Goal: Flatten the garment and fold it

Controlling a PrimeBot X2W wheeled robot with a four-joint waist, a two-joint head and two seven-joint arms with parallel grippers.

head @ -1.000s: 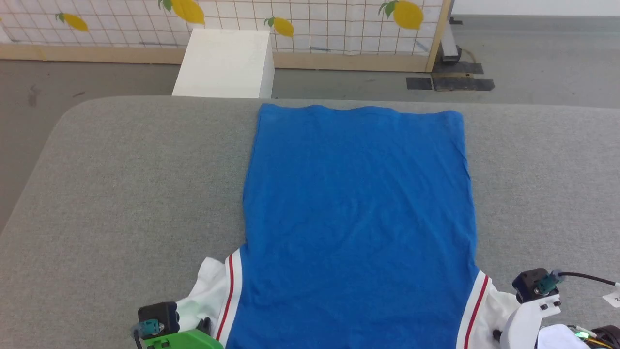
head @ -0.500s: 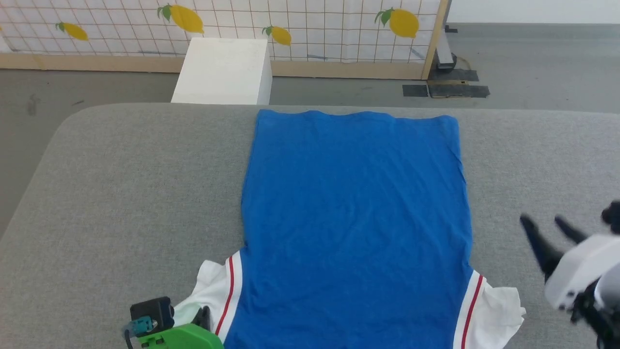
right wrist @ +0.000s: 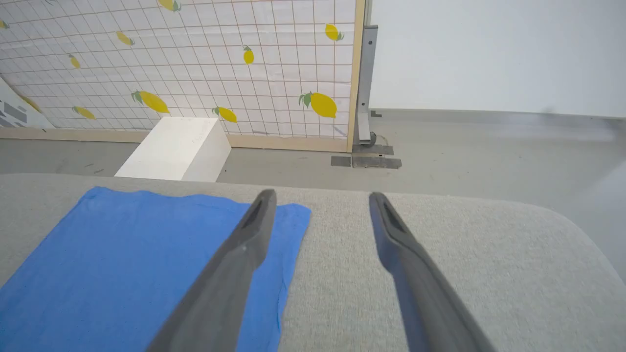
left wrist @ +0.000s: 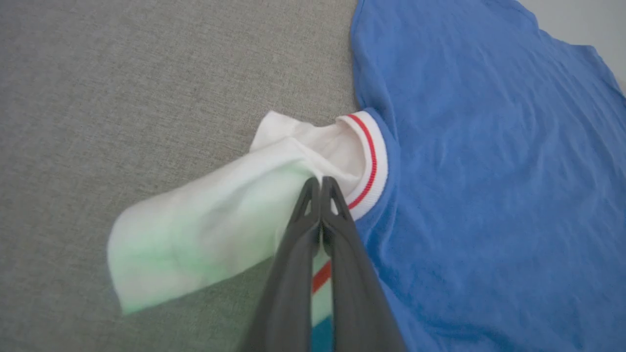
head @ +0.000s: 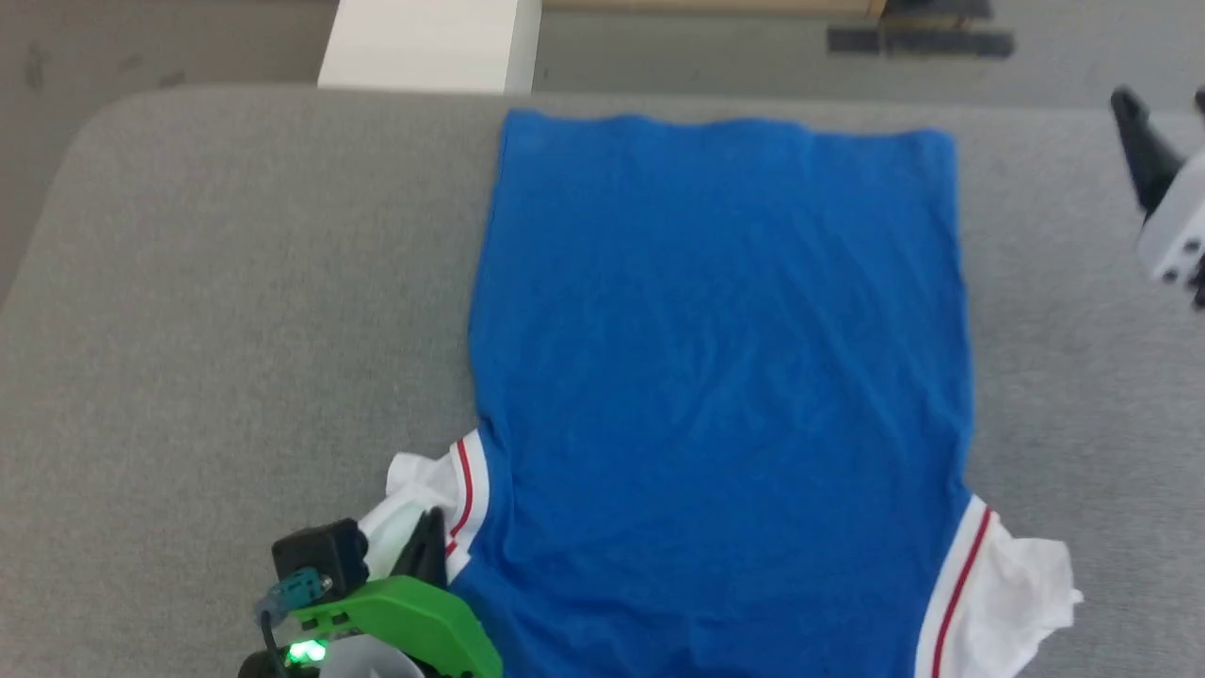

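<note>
- Garment (head: 715,377) lies spread on the grey table (head: 235,282), a long blue panel running away from the robot with both white sleeves at the near end.
- It looks light, soft and limp. My read is that it drapes and drags rather than slides as one piece, so a single pull will likely skew it.
- The banded edges look like the best holds: the red-striped cuff seam, or the far corners (right wrist: 293,215), where the doubled cloth gives the fingers something to bite.
- Left gripper (left wrist: 320,182) sits low at the near left, fingers pressed tight together and pinching the left sleeve (left wrist: 220,220) right beside the cuff band. The sleeve is raised and stretched off the table.
- Right gripper (right wrist: 321,195) is up and out on the far right, well apart from the cloth, fingers spread wide with nothing between them.
- It points towards the far right corner of the blue panel.
- Right sleeve (head: 1021,589) lies loose and crumpled on the table, untouched.
</note>
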